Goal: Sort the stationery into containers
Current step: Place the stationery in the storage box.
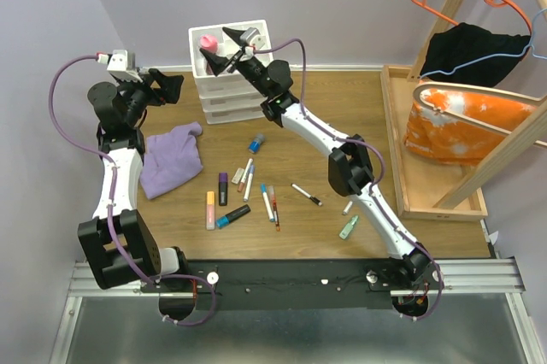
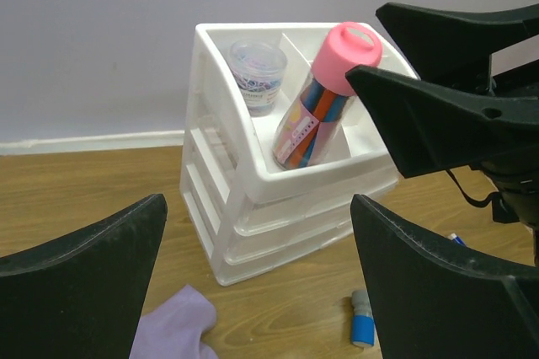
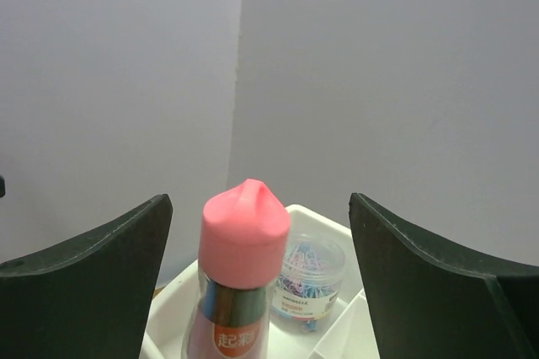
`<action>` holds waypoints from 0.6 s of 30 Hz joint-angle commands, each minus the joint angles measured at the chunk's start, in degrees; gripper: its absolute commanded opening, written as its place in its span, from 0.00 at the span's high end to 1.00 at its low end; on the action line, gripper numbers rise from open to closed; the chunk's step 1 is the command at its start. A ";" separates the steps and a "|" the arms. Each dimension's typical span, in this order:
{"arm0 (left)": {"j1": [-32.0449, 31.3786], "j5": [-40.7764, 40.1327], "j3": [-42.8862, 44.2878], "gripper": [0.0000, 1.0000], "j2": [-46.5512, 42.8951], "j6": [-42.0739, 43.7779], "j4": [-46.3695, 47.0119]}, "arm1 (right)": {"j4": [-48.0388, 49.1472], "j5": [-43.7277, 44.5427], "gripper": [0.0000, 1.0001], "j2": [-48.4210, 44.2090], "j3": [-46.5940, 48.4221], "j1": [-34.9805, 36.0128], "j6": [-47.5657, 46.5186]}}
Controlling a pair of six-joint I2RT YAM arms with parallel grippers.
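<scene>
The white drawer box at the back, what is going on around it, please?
The right gripper hangs open over the white plastic drawer organiser, fingers either side of a clear pink-capped tube of coloured pens leaning in a top compartment, not gripping it. A small clear tub of paper clips stands beside it. The left gripper, open and empty, hovers left of the organiser. Many pens and markers lie unsorted on the wooden table.

White organiser; tube capped pink, its clear body striped orange, blue and red; clear tub speckled with many-coloured clips; lilac cloth; brown wood-grain counter; orange highlighter; purple-and-black marker
</scene>
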 commanded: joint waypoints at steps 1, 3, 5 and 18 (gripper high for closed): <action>0.16 -1.41 4.75 0.01 0.02 3.91 -9.53 | -4.24 3.96 0.07 -10.77 -7.21 -0.52 2.03; 0.16 -1.85 5.81 0.01 -0.33 7.07 -16.39 | -4.25 3.70 0.07 -20.26 -15.72 -0.78 1.25; 0.16 -1.59 5.02 0.01 -1.82 8.75 -20.00 | -4.68 3.26 0.07 -29.02 -28.03 -0.69 -0.60; -11.69 -5.27 -1.66 0.01 -10.27 19.64 -37.15 | -29.16 11.25 0.02 -54.83 -59.79 -2.01 5.79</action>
